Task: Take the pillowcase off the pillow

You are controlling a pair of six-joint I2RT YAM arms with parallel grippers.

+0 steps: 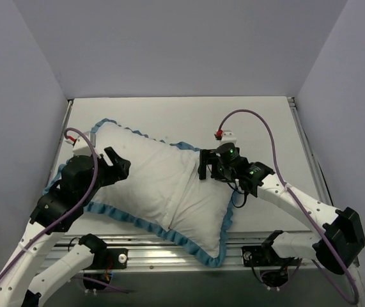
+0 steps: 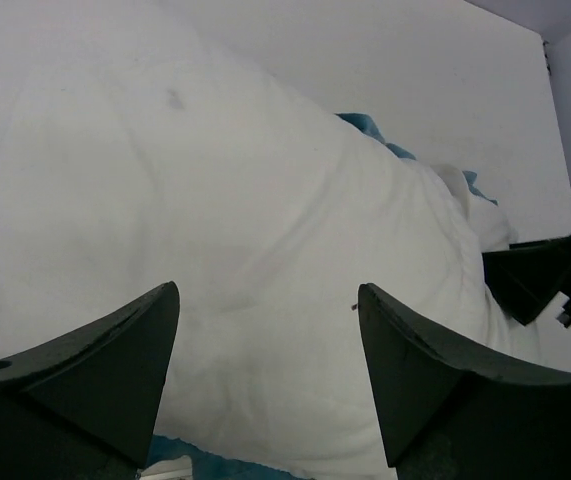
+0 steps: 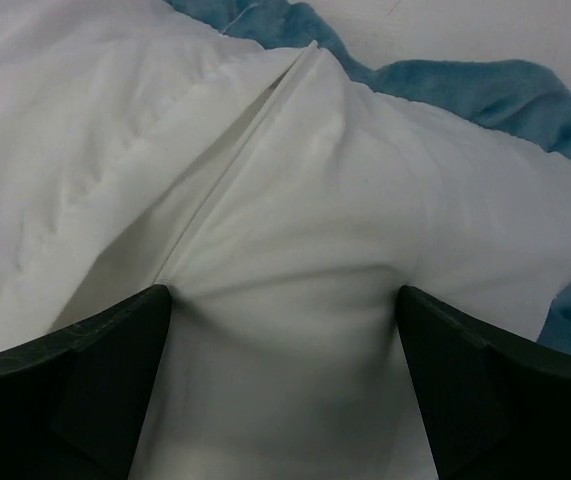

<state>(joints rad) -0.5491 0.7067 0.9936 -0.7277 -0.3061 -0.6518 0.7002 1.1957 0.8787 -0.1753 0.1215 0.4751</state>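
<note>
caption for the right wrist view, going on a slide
Right tool open above the white face of the pillowcase, a fold line ahead, teal ruffle beyond.

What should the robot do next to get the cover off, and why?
Probably close the right gripper on the pillowcase fabric bulging between its open jaws, right beside the flap. The jaws press into the cloth there, so pinching would give a hold for pulling.

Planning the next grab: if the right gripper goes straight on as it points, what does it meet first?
Likely the pillowcase, its white face beside the overlapping flap edge; depth is unclear, so it is possibly touching now.
</note>
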